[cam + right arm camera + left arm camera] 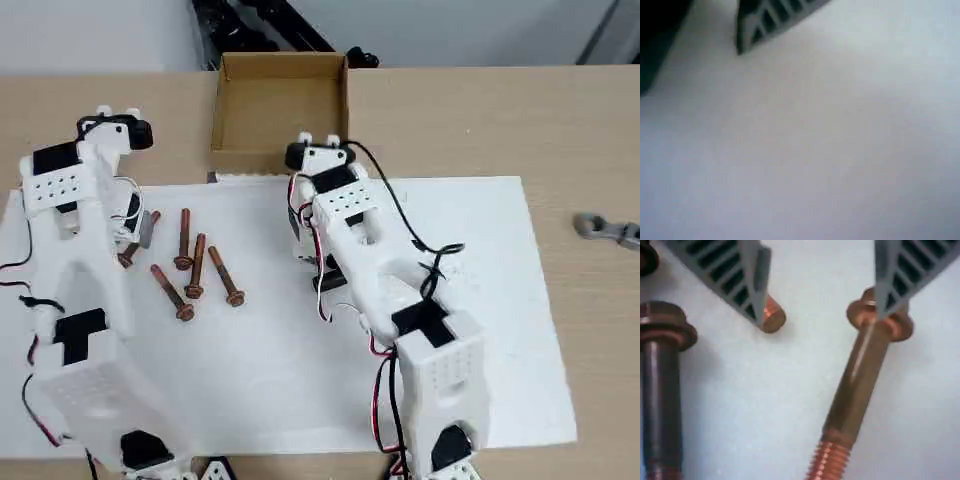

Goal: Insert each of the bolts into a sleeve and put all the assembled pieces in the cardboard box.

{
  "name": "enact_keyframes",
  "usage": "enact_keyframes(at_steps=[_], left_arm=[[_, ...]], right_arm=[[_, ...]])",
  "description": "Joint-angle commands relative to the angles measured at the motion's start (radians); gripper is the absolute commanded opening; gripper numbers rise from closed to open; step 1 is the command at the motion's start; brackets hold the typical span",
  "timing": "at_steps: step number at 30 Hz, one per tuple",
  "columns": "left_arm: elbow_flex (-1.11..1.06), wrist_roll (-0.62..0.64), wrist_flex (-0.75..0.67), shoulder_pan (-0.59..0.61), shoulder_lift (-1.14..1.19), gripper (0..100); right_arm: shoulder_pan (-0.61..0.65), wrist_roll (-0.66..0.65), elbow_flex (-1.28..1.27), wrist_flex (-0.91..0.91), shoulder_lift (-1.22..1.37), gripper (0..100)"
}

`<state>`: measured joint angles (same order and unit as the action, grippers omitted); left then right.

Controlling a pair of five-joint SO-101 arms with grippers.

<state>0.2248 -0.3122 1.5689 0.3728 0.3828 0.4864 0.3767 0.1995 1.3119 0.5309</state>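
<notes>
- White sheet (300,400): covers the table in front of both arms. The bolts lie on its left part.
- Cardboard box (278,110): stands at the far edge of the sheet, open side up, with bare cardboard showing inside. Judgement: the task is near its start.
- Right gripper (303,240): hangs low over the sheet near the middle, well apart from the bolts. Whether it is open or closed cannot be told.
- Left gripper (822,315): sits low over the sheet at the left end of the bolts (197,268), spread wide and holding nothing.
- Step in hand, as judged: the pick-up of a bolt, before any insertion.
- Copper bolt (862,385): lies flat on the sheet, flanged head towards the gripper and thread pointing away.
- Dark bolt (660,390): lies beside it, outside the gripper's span.
- Fingertips (760,310): one stands on or just over a short copper end (772,315). What that piece is, I cannot tell. The other fingertip stands over the copper bolt's head, so the bolt is under one finger, not centred between the two.
- Next move, as judged: shift sideways until the shank lies between the fingers, then close across it. As placed, closing risks pushing the head aside or catching the short end as well.
</notes>
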Motion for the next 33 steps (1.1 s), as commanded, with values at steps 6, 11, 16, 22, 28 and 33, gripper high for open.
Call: enact_keyframes(at_steps=[6, 11, 16, 22, 28, 33], left_arm=[[0.033, -0.009, -0.018, -0.006, -0.005, 14], [0.033, -0.009, -0.02, -0.006, -0.005, 14], [0.033, -0.035, -0.018, -0.006, -0.005, 14], [0.033, -0.035, -0.021, -0.006, -0.005, 14], [0.031, -0.054, -0.015, -0.006, -0.005, 14], [0.022, -0.058, -0.015, -0.003, -0.005, 14]], right_arm=[[-0.013, 0.008, 0.034, -0.042, 0.051, 29.6], [-0.013, 0.008, 0.034, -0.036, 0.056, 12.1], [-0.013, 0.003, 0.034, -0.033, 0.058, 1.7], [-0.008, 0.003, 0.034, -0.008, 0.031, 1.8], [-0.007, -0.041, 0.034, 0.065, -0.114, 1.8], [-0.012, -0.049, 0.034, 0.13, -0.286, 1.8]])
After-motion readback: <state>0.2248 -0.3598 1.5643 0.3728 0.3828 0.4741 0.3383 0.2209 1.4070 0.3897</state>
